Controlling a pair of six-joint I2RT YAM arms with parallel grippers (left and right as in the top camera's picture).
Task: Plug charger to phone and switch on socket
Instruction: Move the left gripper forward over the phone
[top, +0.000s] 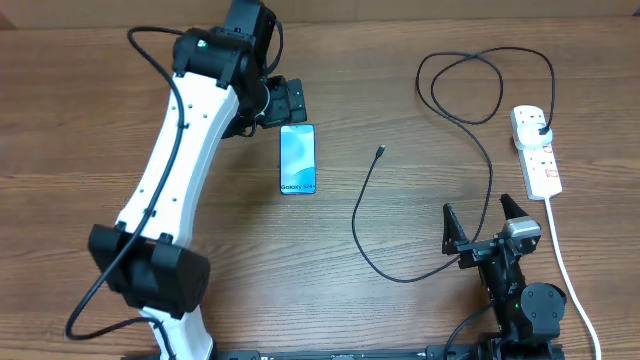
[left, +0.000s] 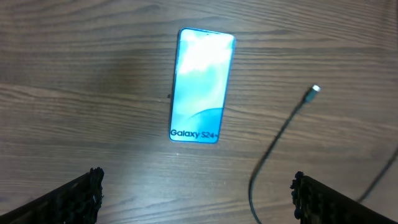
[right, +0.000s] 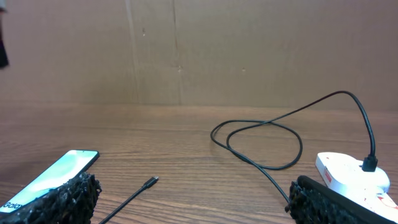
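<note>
Left gripper (left: 196, 182), right gripper (right: 193, 190) spread; one phone (top: 298, 159), one charger (top: 355, 215) (plugged in), one socket (top: 541, 162).

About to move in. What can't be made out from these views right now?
Socket switch, on or off: too small overhead; right wrist view shows only its plug end.
Phone charging port: both top-down views show only the screen.
Charger tip orientation: blurred in left wrist view, tiny elsewhere.

phone (top: 297, 159) lies flat, light blue screen up, "galaxy s24+" text at its near end. black charger (top: 355, 218) loops around, its plug (top: 540, 125) sitting in the white socket (top: 537, 150), connector tip (top: 381, 152) loose beside the phone, not touching.
</note>
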